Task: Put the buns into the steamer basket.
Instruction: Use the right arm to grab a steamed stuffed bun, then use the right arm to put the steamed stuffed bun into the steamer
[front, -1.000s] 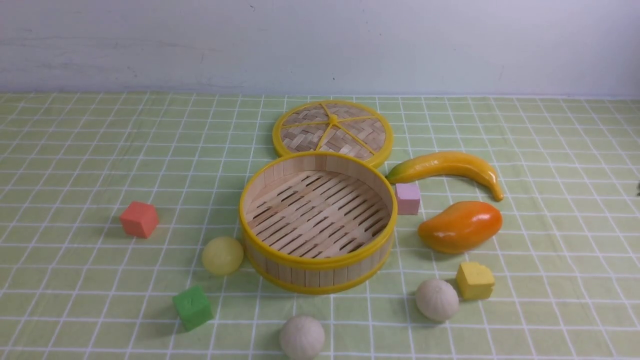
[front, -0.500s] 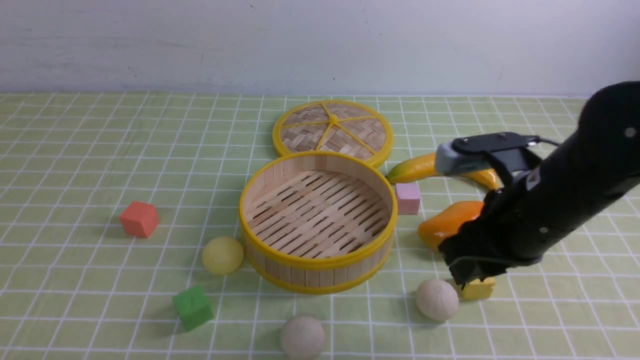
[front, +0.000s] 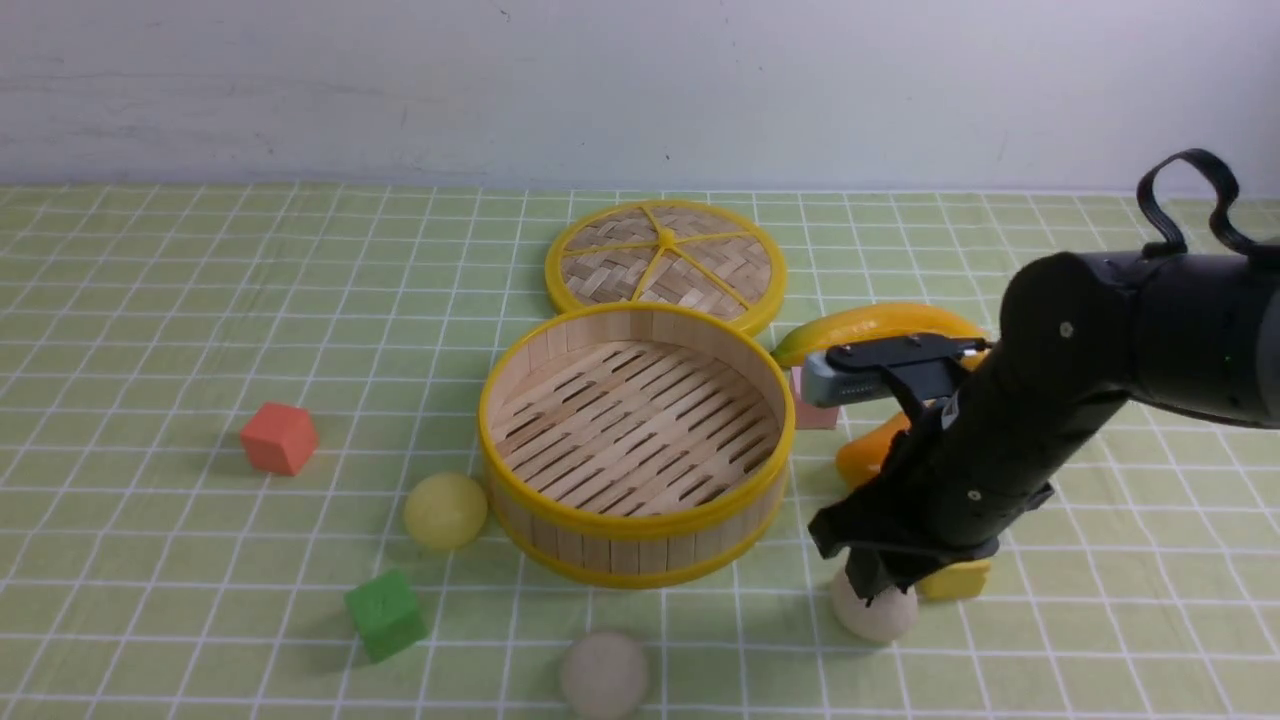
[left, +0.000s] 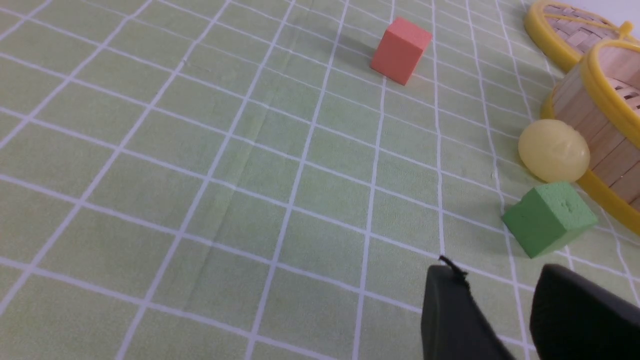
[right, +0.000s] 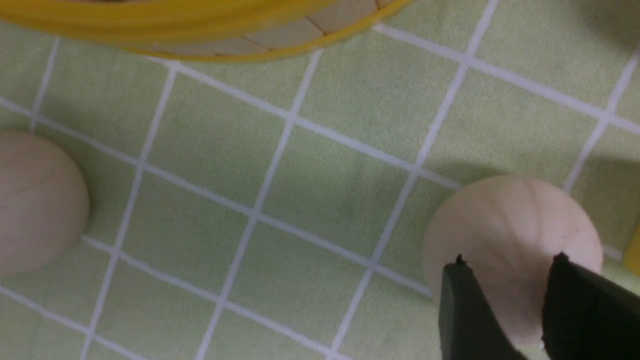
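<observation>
Right tool hangs just above the pleated off-white bun, jaws narrowly parted, nothing held. It looks lined up for a top grab. That bun sits near the bench's front edge, against the yellow cube. The steamer basket waits empty mid-bench. Left tool idles, narrowly parted too.
</observation>
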